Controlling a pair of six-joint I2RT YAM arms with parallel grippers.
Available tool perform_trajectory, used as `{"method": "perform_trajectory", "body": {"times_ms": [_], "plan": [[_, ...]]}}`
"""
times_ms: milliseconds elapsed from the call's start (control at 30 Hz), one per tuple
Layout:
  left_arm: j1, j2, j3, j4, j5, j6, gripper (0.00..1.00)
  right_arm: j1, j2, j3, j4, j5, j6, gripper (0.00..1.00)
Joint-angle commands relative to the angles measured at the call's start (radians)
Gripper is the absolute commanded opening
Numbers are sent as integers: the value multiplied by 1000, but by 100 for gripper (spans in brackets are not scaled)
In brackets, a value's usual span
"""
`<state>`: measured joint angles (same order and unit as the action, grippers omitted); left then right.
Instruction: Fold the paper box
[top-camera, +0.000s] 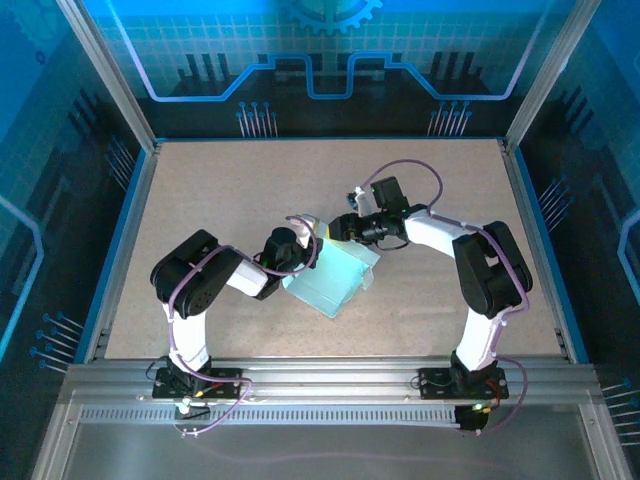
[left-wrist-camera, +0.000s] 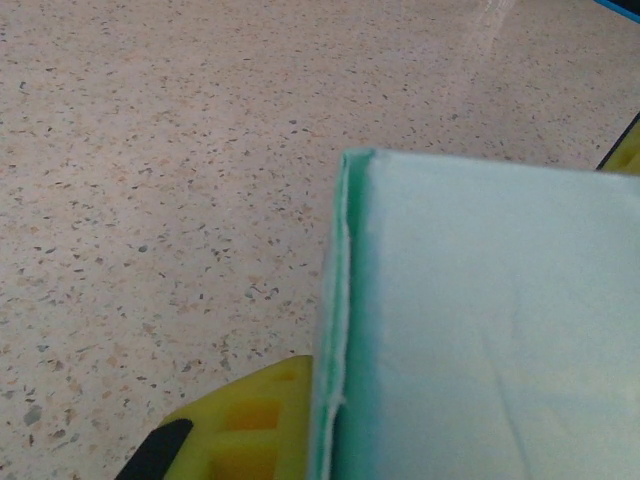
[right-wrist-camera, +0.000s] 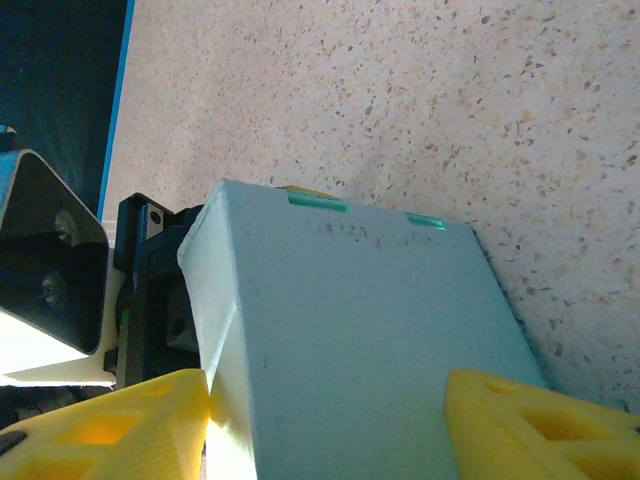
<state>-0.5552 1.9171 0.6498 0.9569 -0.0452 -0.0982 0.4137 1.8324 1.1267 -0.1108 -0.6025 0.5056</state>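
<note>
We judge the paper box (right-wrist-camera: 370, 350) mid-fold, between our open right gripper (right-wrist-camera: 325, 425) jaws, left gripper (top-camera: 300, 245) grip unclear; next, press flaps.

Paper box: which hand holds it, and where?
Both hands are at the paper box: right hand straddles its far end, grip unclear; left hand is at its left edge, grip also unclear.

We see even, bright light on the table (top-camera: 200, 200) in the top external view, with short soft shadows under both arms. Beyond the table the blue backdrop panels (top-camera: 330, 50) glow and stay darker at the corners. In the left wrist view the paper box (left-wrist-camera: 490, 330) is soft and out of focus. In the right wrist view a shadow lies just beside the paper box, and glare whitens the lower left corner.
</note>
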Motion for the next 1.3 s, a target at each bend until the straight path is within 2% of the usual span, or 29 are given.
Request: {"method": "perform_trajectory", "body": {"times_ms": [0,133,267,367,433,533,633,833,1000,1133,1267], "plan": [[9,11,-16,24,53,1,0,17,-39,-35,-33,23,-4,67],[36,-6,-47,50,99,0,0,1,-106,-45,-6,36,2,73],[56,-7,-89,150,171,-2,0,-42,-172,-73,35,58,36,77],[58,-17,-96,154,201,-5,0,-83,-187,-83,28,67,51,76],[57,-32,-97,141,227,-6,0,-105,-174,-79,12,63,47,71],[57,-61,-102,132,274,-10,0,-113,-121,-37,-60,16,-19,68],[57,-91,-94,100,300,-31,0,-93,-63,7,-116,-30,-80,67],[57,-85,-39,34,253,-150,0,3,-7,41,-120,-68,-116,62],[59,-75,11,-37,215,-235,0,78,23,64,-114,-58,-116,61],[62,-87,37,-85,214,-257,0,99,39,74,-105,-57,-107,61],[67,-98,25,-91,212,-230,0,79,5,67,-116,-16,-104,62]]}}
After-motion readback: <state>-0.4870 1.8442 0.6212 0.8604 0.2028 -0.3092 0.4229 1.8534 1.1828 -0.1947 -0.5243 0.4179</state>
